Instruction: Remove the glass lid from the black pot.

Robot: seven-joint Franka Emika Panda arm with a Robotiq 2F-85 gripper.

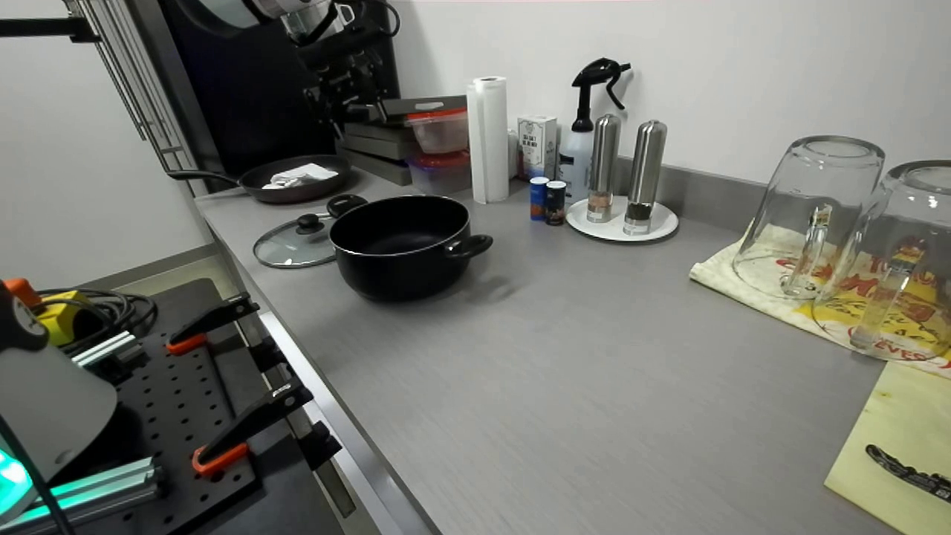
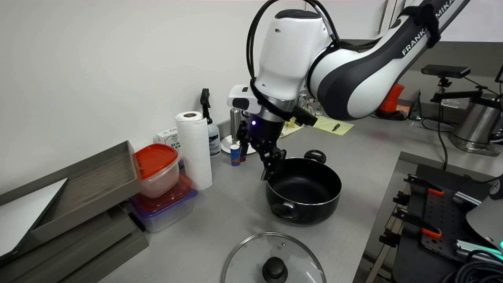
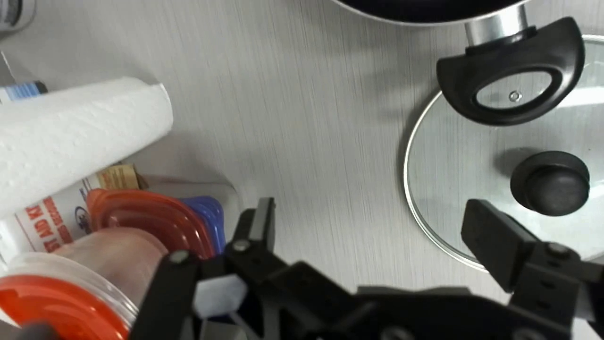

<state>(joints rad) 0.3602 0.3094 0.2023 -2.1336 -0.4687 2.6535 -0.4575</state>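
Black two-fingered gripper (image 3: 373,231): jaws spread wide at the bottom of the wrist view, nothing gripped; in both exterior views it hangs above the grey counter (image 1: 609,357).
Round black knob (image 3: 551,184): right side of the wrist view, just past the fingertip (image 3: 495,236) there and outside the gap; a fresh grasp would, I judge, call for a shift that way and down, though backing off seems likelier.
Clear glass lid with thin metal rim (image 2: 275,248): flat on the counter, knob up, at the bottom middle of an exterior view, just beside the low, round black cooking pot (image 1: 401,271); a disc, so no long axis to match.
Pot: uncovered, so the task looks done; its black loop handle (image 3: 509,59) crosses the lid's rim in the wrist view, whether touching I cannot tell.
White-and-black robot arm (image 2: 349,78): the only one shown; FRANKA reads at the upper right of an exterior view, then MIKA, its first letter hidden.
White carton with dark print (image 1: 536,141): upper middle of an exterior view, seemingly SEA SALT.
White item with red print (image 3: 52,226): left edge of the wrist view, AID K legible.
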